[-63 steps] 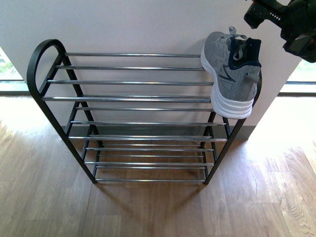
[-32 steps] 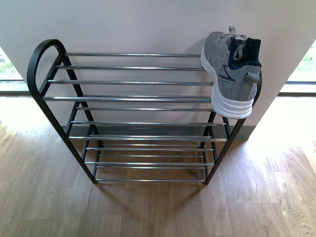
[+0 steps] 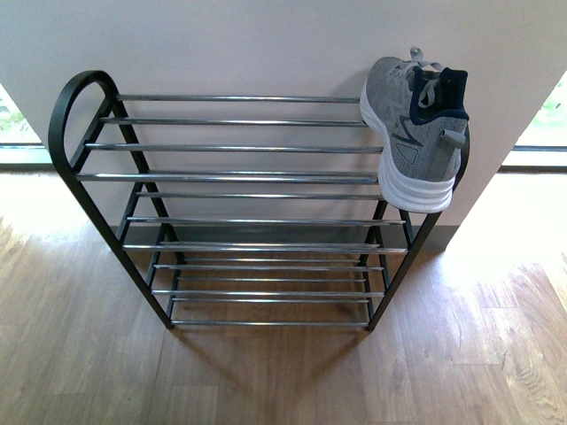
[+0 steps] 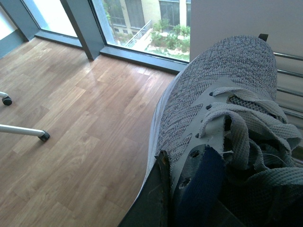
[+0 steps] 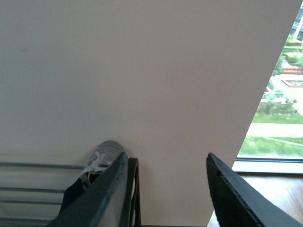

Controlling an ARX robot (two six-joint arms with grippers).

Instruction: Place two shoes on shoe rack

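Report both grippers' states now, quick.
Left gripper: closed on a sneaker.
Right gripper: open, fingers apart, holding nothing.

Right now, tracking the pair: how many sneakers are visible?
2. One sneaker on the shoe rack's top tier, right end; the other sneaker in the left pincer. Others may be hidden.

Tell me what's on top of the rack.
One grey sneaker sits at the right end of the rack's top tier, heel overhanging the front bar. The other top bars are bare. The bars under its sole are hidden.
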